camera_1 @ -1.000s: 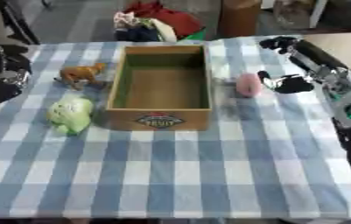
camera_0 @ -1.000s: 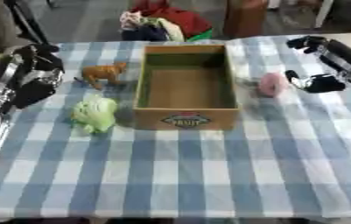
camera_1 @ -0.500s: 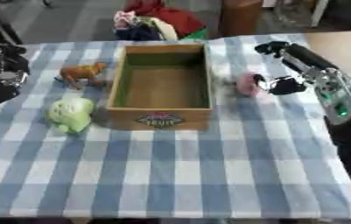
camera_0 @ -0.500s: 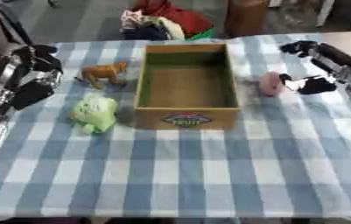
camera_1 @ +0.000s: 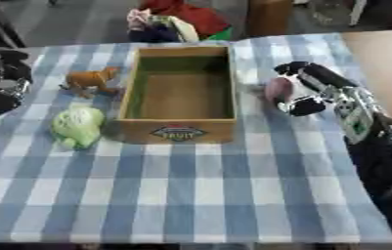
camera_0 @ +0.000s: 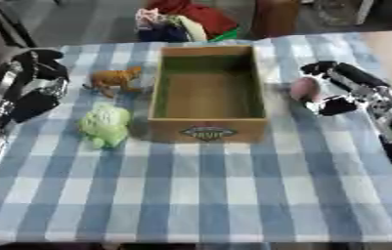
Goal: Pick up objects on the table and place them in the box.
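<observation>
An open cardboard box (camera_0: 206, 93) stands in the middle of the checked table, with nothing visible inside. A pink rounded object (camera_0: 304, 89) lies just right of the box. My right hand (camera_0: 334, 88) is right beside it, fingers and thumb spread around it without closing. A brown toy animal (camera_0: 114, 79) stands left of the box. A green lumpy vegetable-like toy (camera_0: 104, 124) lies below the brown animal, near the box's front left corner. My left hand (camera_0: 34, 80) hovers at the left edge, fingers curled, holding nothing.
The blue-and-white checked cloth (camera_0: 207, 195) covers the table, with bare cloth in front of the box. A heap of coloured fabric (camera_0: 182, 19) and a brown container (camera_0: 276, 17) lie beyond the far edge.
My right hand has moved left, closing in on the pink object. The left hand has barely moved.
</observation>
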